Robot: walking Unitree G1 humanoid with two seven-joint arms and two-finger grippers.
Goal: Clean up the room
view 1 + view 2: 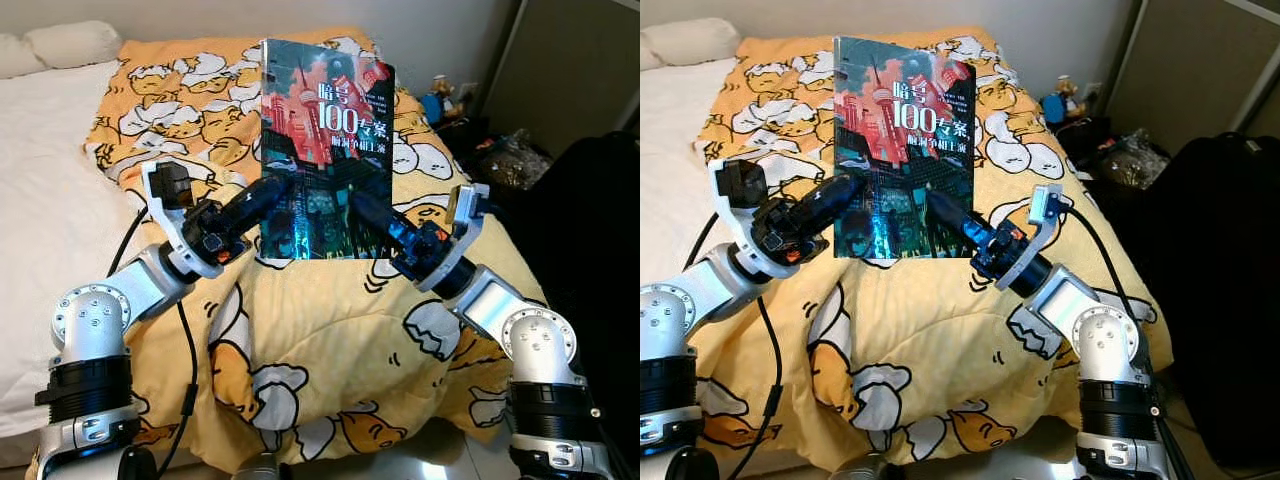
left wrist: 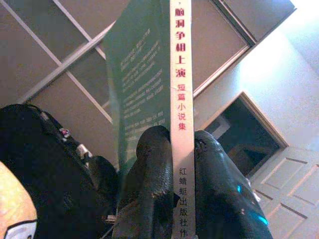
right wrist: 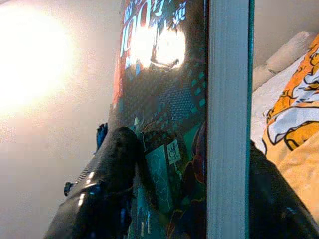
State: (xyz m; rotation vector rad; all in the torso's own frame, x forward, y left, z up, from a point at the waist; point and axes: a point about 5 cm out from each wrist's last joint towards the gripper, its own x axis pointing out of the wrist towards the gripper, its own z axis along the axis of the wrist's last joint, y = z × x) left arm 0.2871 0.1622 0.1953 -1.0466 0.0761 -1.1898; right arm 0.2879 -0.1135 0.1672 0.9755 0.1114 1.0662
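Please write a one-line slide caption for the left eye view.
The left gripper holds a glossy paperback book upright, the right gripper open around it, above the yellow cartoon-print blanket.

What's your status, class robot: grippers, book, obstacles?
Left gripper shut on book, right gripper open around it. Book upright above yellow blanket. Black suitcase to the right.

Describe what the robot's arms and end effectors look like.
Two silver metal arms with ribbed black joint rings. Each end effector, left and right, has two long glossy black fingers behind a white bracket. A black cable hangs along the left arm.
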